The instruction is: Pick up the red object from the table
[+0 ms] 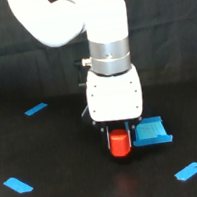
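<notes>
Red object (119, 143) between the gripper's fingers, tray (151, 132) just beside it on the exterior view's right, tape strips (36, 109) scattered well apart around them

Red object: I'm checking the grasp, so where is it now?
In the exterior view, the red object sits low centre, between the gripper's fingers, just left of the blue tray.
</notes>
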Robot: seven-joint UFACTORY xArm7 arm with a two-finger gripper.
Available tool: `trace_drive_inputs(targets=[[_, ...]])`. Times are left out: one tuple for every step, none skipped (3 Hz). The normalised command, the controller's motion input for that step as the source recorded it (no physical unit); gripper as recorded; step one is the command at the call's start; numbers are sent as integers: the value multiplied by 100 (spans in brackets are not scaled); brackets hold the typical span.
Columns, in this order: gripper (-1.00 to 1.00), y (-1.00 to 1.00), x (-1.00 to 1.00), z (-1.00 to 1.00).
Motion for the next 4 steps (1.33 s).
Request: trace_drive_inputs(targets=[[-100,8,-19,92],[-97,0,-8,97],[-100,17,1,96],[-100,-4,8,93]])
